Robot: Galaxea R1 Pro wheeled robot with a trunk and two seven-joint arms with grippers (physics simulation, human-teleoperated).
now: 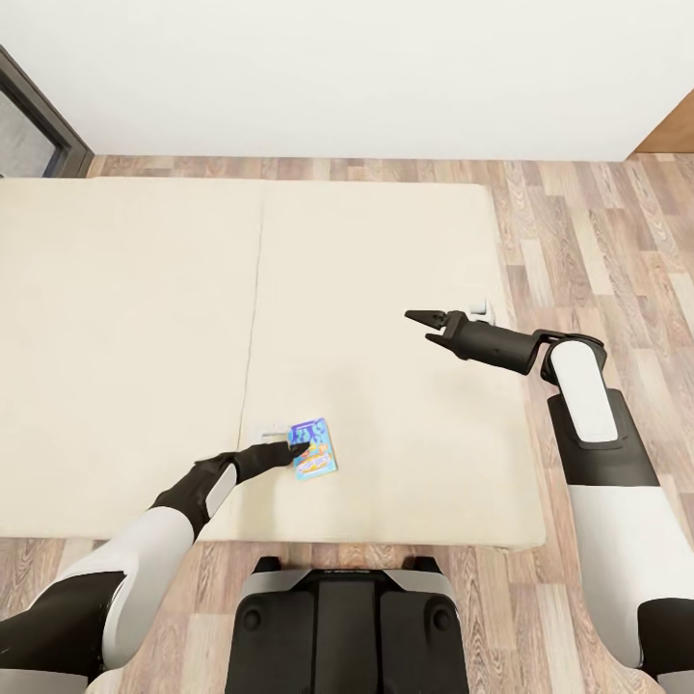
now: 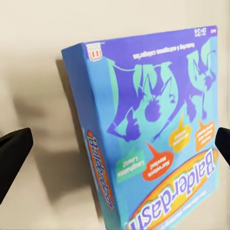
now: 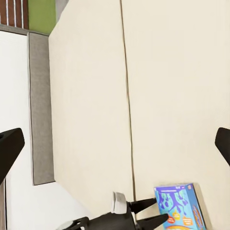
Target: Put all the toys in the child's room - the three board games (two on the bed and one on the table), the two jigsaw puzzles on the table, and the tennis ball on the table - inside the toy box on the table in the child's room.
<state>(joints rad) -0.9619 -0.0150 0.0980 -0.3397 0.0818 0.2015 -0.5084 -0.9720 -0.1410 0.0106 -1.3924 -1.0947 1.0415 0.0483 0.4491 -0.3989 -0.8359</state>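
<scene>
Bed: the wide cream two-part mattress (image 1: 135, 337) spreads across the middle of the head view, its seam running from far to near just left of centre.
Left gripper: my left gripper (image 1: 299, 450) reaches low over the near part of the mattress, jaws spread apart around the near-left edge of the box; in the left wrist view both black fingertips (image 2: 13, 153) stand wide of the box, so I judge it not yet pinched.
Board game: the small flat teal-blue printed box (image 1: 315, 449) lies on the right half of the mattress, near its front edge, just right of the seam; the left wrist view shows its blue face and one side wall (image 2: 158, 139) close up.
Step in hand: closing on this box, as I judge it.
How to do it well: I would centre the jaws across the narrow side, slide one finger under the edge against the soft mattress, then squeeze evenly so the box does not skid or tip.
Right gripper: my right gripper (image 1: 422, 325) hangs above the far right of the mattress, jaws parted, carrying nothing.
</scene>
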